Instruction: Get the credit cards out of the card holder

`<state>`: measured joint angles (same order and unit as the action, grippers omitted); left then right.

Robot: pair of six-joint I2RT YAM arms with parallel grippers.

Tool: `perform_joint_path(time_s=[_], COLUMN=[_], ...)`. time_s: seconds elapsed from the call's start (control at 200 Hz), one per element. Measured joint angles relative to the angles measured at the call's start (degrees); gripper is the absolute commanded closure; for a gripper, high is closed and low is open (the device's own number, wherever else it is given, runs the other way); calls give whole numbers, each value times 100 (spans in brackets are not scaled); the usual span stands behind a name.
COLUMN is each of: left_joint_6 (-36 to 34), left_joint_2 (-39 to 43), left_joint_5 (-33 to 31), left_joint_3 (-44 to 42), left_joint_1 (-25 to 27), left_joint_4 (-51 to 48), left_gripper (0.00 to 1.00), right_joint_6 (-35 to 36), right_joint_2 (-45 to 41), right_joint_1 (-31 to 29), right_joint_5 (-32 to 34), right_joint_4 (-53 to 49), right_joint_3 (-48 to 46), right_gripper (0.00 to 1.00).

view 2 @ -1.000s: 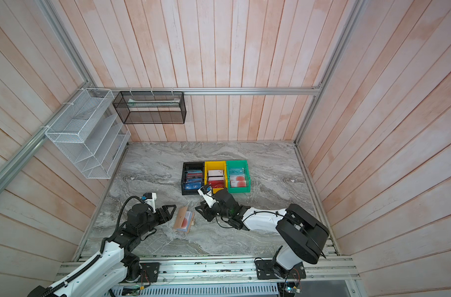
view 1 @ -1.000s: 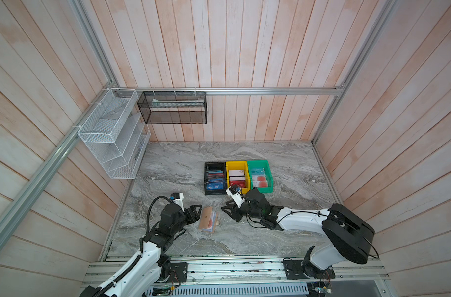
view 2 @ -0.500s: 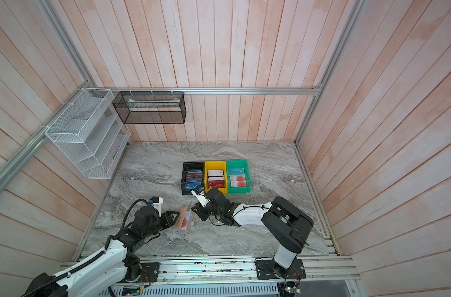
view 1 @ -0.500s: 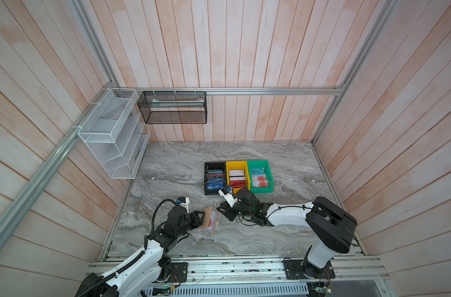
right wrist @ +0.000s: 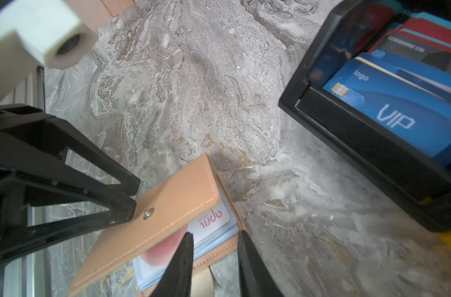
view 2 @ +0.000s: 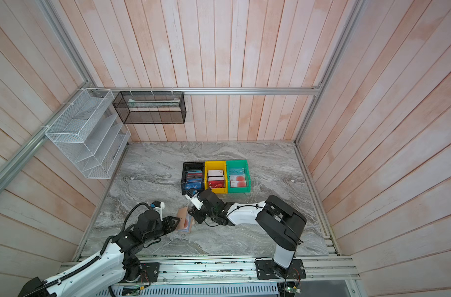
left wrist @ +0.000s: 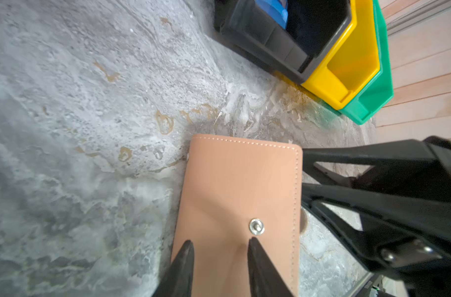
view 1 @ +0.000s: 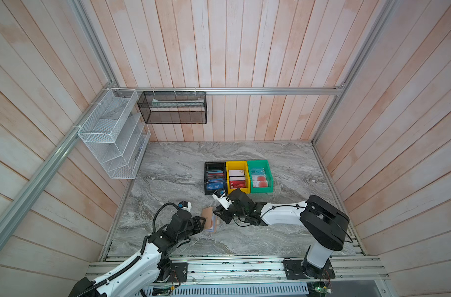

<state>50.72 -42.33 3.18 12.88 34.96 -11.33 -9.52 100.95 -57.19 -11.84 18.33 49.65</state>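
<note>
The tan card holder [view 1: 209, 218] [view 2: 184, 219] lies on the marble table between my two grippers. Its snap-studded cover [left wrist: 237, 185] is tilted up a little. Under it a white credit card with a red circle [right wrist: 211, 219] shows in pale blue sleeve pages. The left gripper [left wrist: 220, 244] [view 1: 204, 223] has both fingertips over the cover beside the snap, a gap between them, nothing clamped. My right gripper [right wrist: 215, 235] [view 1: 215, 213] stands narrowly open at the opposite edge. One of its fingers lies over the white card and the other is past the holder's rim.
Black [view 1: 206, 180], yellow [view 1: 227, 180] and green [view 1: 271, 177] bins stand just behind the holder, with cards in them. One of these is a blue "VIP" card [right wrist: 389, 115]. A white wire rack [view 1: 111, 133] and a black mesh basket [view 1: 173, 108] hang on the walls.
Both grippers have closed in on the card holder from either side. The left gripper's fingers have narrowed over the cover, and the right gripper has narrowed slightly.
</note>
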Motion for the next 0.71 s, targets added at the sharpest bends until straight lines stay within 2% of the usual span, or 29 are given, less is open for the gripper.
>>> perform_joint_path(time_s=[0.375,0.705], left_joint_6=[236,507], left_joint_2=[262,1143], left_joint_5=[-435,-667], left_joint_3=[616,1325], left_joint_1=[7,9], left_joint_4=[-1342,-2387], left_gripper=[65,65], right_joint_6=[188,179], right_joint_2=[153,466], right_joint_1=[-149,-236], right_joint_5=[-37,-914], right_joint_4=[-262,-181], right_joint_3=[284,813], right_gripper=[69,69])
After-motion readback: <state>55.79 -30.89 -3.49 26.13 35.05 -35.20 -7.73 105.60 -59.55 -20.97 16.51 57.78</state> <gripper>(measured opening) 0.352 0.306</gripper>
